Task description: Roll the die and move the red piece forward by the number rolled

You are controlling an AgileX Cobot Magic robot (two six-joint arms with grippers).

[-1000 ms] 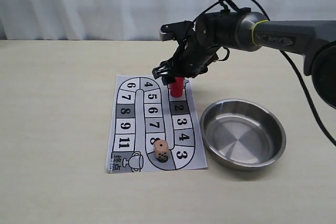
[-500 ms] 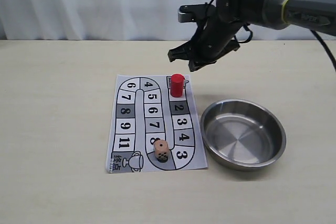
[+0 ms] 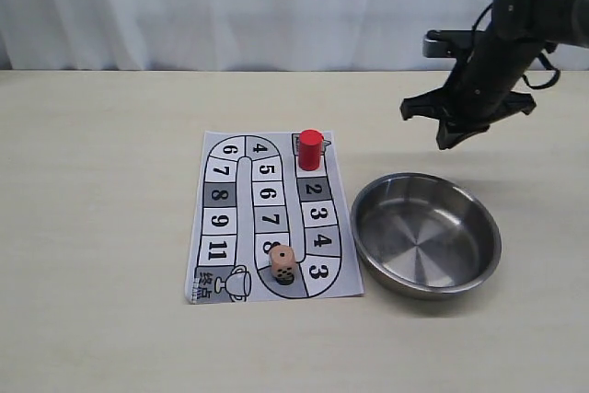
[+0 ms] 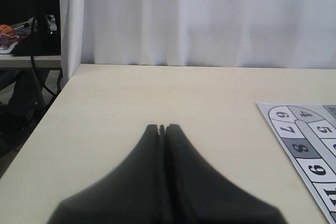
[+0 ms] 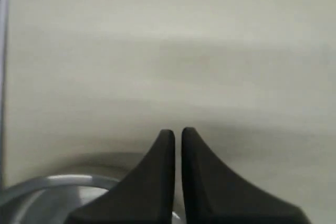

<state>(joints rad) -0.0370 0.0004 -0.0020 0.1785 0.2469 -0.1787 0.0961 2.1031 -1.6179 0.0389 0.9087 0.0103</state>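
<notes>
The red piece [image 3: 311, 149] stands upright on the top square of the paper game board [image 3: 221, 227], just above square 2. The die [image 3: 283, 264] rests on the board's lower part, near squares 8 and 3. My right gripper [image 3: 453, 138] hangs in the air to the right of the board, beyond the bowl's far side. In its wrist view the right gripper [image 5: 178, 130] is shut with only a thin slit and holds nothing. My left gripper [image 4: 162, 127] is shut over bare table, with the board's edge [image 4: 310, 145] off to one side.
A round steel bowl [image 3: 373, 255] sits on the table right of the board; its rim [image 5: 47, 183] shows beneath the right gripper. A white curtain hangs behind the table. The table's left edge and a shelf with cables [image 4: 26, 40] appear in the left wrist view.
My right gripper has let go of the red piece, risen and swung away to the right. The red piece stays standing on the top square. The die has not moved.
</notes>
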